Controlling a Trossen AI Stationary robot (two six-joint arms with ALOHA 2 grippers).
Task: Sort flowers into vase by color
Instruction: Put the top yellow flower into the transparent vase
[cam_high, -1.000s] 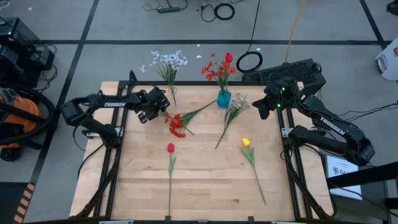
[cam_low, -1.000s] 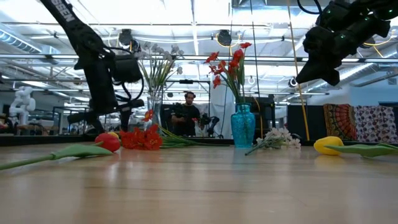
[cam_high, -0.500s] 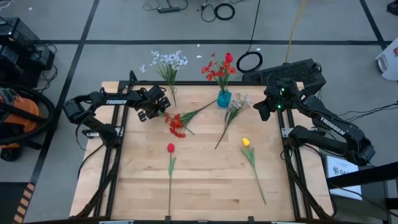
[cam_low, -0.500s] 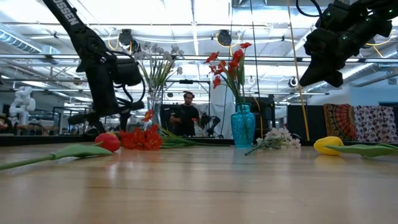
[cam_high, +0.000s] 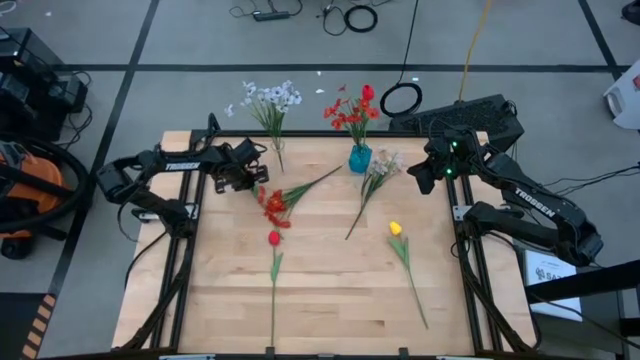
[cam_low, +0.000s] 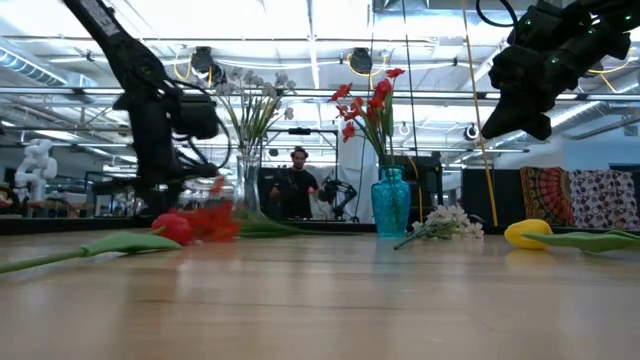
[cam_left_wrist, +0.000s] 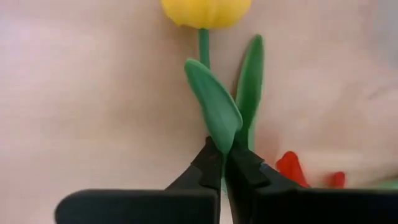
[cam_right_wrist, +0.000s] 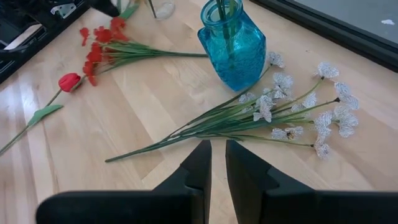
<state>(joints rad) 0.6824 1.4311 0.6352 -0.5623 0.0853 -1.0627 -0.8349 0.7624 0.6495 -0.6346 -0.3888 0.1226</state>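
Your left hand (cam_high: 246, 177) sits at the bench's (cam_high: 330, 300) left rear. Its fingers pinch a green stem (cam_left_wrist: 204, 50) leading to a yellow head, though from above it sits beside the red spray (cam_high: 276, 204); ownership cannot be settled. Risk: the thin stem slips, or trailing blossoms snag the red tulip (cam_high: 274, 238). The blue vase (cam_high: 359, 158) holds red blooms. A pale spray (cam_high: 378, 172) and 1 yellow tulip (cam_high: 396, 229) lie flat. Your right hand (cam_high: 420, 178) hovers, nearly closed, empty.
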